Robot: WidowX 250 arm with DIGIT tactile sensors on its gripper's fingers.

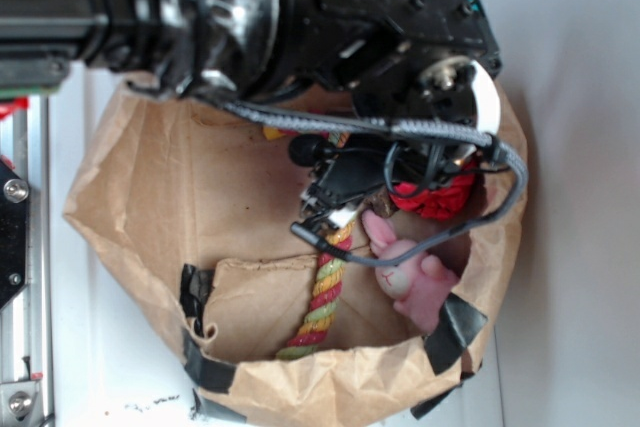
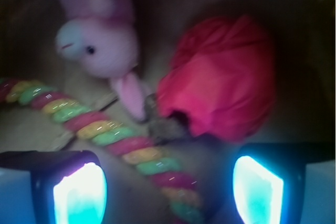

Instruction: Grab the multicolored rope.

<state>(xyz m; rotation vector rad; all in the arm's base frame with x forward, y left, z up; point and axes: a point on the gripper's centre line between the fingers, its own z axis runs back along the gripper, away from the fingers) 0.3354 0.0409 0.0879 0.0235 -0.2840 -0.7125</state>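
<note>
The multicolored rope (image 1: 318, 299) lies on the floor of a brown paper bag (image 1: 150, 197), its red, yellow and green twists running toward the bag's taped rim. In the wrist view the multicolored rope (image 2: 121, 142) crosses diagonally from the left edge down between the two glowing fingertips (image 2: 80, 195). My gripper (image 2: 169, 192) is open, hovering above the rope with the strand passing through the gap, not pinched. In the exterior view the gripper (image 1: 335, 212) is low inside the bag, its tips mostly hidden by the arm and cables.
A pink plush bunny (image 1: 412, 272) lies right of the rope; the bunny (image 2: 102, 45) shows beyond the fingers. A red crumpled ball (image 2: 220, 80) sits beside it, close to the right finger. Paper bag walls with black tape (image 1: 455, 332) close in all around.
</note>
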